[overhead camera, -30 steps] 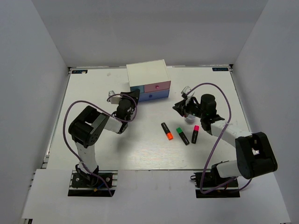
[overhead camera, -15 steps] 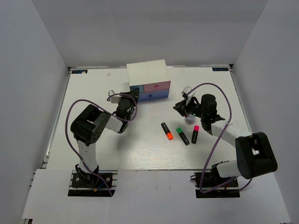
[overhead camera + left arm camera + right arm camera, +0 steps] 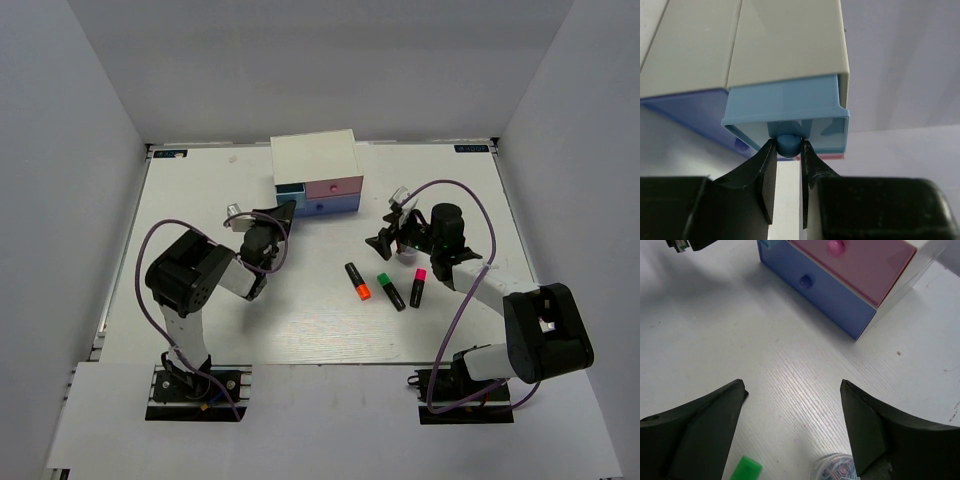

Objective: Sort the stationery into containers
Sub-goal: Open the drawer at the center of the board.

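The white drawer chest (image 3: 315,160) stands at the back of the table. My left gripper (image 3: 285,210) (image 3: 788,146) is shut on the round knob (image 3: 788,143) of its light blue drawer (image 3: 790,107), which sticks out a little from the chest. The pink drawer (image 3: 860,265) and the darker blue drawer (image 3: 825,295) are closed. Three black markers lie side by side: orange-ended (image 3: 358,281), green-ended (image 3: 391,291) (image 3: 747,470) and pink-ended (image 3: 418,288). My right gripper (image 3: 385,240) (image 3: 792,390) hovers open over bare table between chest and markers, holding nothing.
A small clear round tub of coloured paper clips (image 3: 837,467) sits just below my right gripper's right finger (image 3: 870,425). Grey walls enclose the white table (image 3: 200,210) on three sides. Purple cables loop beside both arms.
My left gripper closed on the light blue drawer's knob and drew back, pulling the drawer out slightly. My right gripper's fingers spread wide apart.
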You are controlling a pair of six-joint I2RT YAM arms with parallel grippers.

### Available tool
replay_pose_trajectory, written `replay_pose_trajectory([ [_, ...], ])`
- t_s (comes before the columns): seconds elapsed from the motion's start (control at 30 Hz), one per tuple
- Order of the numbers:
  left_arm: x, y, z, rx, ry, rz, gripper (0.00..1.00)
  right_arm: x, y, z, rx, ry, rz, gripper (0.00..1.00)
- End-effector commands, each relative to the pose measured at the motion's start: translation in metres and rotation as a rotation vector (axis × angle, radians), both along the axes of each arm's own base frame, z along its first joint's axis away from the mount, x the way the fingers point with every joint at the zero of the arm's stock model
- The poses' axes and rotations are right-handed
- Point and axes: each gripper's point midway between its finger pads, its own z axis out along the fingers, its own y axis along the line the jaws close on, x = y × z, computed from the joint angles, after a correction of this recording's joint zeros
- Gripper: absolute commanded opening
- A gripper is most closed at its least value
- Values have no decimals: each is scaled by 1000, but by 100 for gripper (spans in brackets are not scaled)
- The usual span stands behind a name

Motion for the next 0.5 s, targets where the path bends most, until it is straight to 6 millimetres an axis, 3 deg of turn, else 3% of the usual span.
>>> replay_pose_trajectory([
  [0.0,-17,8,-7,27,26,-15,1,2,-1,14,10,-62,5,84],
  [0.17,-33,12,1,20,15,-38,0,7,-5,20,10,-88,-20,85],
  [0.47,-56,5,-2,28,36,-126,0,18,-14,28,17,-77,-66,56],
])
